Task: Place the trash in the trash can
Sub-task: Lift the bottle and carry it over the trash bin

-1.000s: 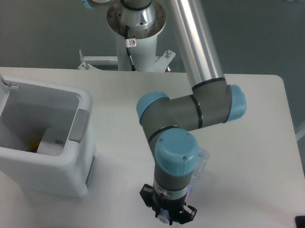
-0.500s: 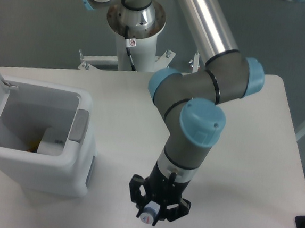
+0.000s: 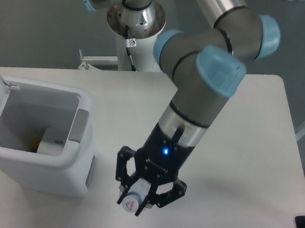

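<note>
camera | my gripper is clamping the bottle between my fingers, above the table | its long axis is running crosswise to my wrist, one end facing the lens | trash can is sitting open, off to one side, apart from my fingers

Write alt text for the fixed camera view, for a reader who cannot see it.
A robot arm's gripper holds a small bottle between its jaws, lifted above a white table. To its left stands an open white trash can with its lid raised and something pale lying inside.
</note>
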Robot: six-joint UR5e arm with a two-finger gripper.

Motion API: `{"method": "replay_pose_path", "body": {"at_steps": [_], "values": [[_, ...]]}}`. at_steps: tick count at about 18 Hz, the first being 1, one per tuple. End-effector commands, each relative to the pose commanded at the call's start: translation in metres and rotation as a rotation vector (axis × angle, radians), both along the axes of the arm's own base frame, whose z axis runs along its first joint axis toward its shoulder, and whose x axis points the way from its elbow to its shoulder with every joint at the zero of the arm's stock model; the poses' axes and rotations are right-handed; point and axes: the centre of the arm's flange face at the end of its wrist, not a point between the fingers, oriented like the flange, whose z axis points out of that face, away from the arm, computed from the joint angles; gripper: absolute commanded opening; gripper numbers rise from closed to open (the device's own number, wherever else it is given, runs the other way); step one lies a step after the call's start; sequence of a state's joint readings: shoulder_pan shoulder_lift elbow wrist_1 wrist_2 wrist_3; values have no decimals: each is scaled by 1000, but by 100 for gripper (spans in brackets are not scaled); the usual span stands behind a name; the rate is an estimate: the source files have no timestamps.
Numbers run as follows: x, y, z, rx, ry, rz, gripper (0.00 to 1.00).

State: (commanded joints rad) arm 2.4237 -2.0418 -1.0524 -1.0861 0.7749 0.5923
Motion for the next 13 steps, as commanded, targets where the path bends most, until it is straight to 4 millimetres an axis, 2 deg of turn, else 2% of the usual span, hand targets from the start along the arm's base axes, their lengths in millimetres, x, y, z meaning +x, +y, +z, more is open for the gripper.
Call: {"method": "replay_pose_path", "body": {"at_steps": [4,8,11,13], "values": [[22,-8,39,103,-36,-56,0],[35,-9,76,184,-52,-74,0],[46,-6,86,222,-65,-100,0],[73,6,85,221,-70,-141,0]]}}
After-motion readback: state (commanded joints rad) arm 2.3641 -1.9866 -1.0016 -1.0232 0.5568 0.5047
